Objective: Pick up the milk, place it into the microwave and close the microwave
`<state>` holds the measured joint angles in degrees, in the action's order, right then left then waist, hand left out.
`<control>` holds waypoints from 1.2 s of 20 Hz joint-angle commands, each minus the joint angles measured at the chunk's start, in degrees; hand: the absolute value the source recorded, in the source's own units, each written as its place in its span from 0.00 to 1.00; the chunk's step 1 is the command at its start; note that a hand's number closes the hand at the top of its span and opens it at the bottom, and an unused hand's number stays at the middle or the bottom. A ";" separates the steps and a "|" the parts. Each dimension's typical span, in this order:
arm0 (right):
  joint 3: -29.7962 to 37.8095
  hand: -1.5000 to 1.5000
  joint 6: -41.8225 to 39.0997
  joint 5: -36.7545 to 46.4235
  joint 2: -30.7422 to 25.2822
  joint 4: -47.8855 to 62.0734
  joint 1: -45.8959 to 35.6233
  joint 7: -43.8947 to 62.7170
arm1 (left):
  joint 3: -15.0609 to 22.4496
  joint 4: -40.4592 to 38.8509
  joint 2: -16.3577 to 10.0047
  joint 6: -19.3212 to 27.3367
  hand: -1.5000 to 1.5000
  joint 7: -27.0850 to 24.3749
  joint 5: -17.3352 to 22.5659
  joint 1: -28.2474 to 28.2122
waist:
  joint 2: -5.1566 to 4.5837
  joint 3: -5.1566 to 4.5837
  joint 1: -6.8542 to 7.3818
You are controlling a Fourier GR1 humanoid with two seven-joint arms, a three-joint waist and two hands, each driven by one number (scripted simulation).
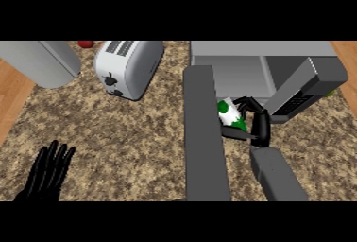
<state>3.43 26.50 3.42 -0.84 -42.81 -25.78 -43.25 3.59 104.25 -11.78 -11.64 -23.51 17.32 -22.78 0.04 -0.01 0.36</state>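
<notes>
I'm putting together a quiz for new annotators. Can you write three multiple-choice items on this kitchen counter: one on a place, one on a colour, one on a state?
1. Where does the toaster stand relative to the microwave?
A. to its left in the view
B. to its right
C. on top of it

2. What colour are the marks on the milk carton?
A. red
B. green
C. blue

3. What is the right robot hand doing?
A. resting open
B. curled round the milk carton
C. pressing the toaster

Answers:
1 A, the toaster sits left of the microwave.
2 B, green patches show on the white carton.
3 B, its fingers wrap the carton in front of the open microwave.
</notes>
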 commanded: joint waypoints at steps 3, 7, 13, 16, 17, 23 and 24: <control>1.77 1.00 2.30 2.02 -3.20 7.54 -7.05 4.19 | -3.47 -6.01 -1.05 -4.26 0.00 -2.74 1.02 1.90 | -0.18 0.02 0.27; 0.74 1.00 8.83 6.71 -3.66 15.30 -15.43 8.52 | -2.19 -3.25 -0.48 -4.47 0.00 -3.59 -0.08 -1.43 | -0.34 0.04 1.26; 3.82 1.00 10.03 7.80 -9.23 27.78 -23.29 7.30 | -1.30 -2.34 1.11 -1.35 0.00 2.83 0.43 4.75 | -0.94 0.13 2.12; 4.70 1.00 10.24 8.06 -12.05 31.00 -24.86 6.57 | -2.02 -6.75 0.28 -3.90 0.00 -0.41 0.11 7.05 | -1.65 0.17 3.15; 4.24 1.00 15.00 9.05 -9.62 32.38 -25.60 7.89 | -2.45 -4.52 -0.80 -3.89 0.00 0.78 0.11 5.50 | -1.52 0.18 3.50; 4.69 1.00 21.53 10.26 -14.44 34.86 -28.08 10.47 | -1.36 -4.08 -0.53 -0.35 0.00 2.38 -4.64 5.68 | -2.21 0.27 4.74; 3.99 1.00 23.23 11.20 -14.19 35.78 -32.24 14.14 | -0.85 -6.37 -0.73 -0.67 0.00 1.76 -5.96 7.60 | -2.44 0.19 5.09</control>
<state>7.33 44.91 13.67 -13.57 -9.25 -53.94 -32.49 2.09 99.55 -12.33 -13.18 -21.76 14.08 -16.49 -1.96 0.20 4.64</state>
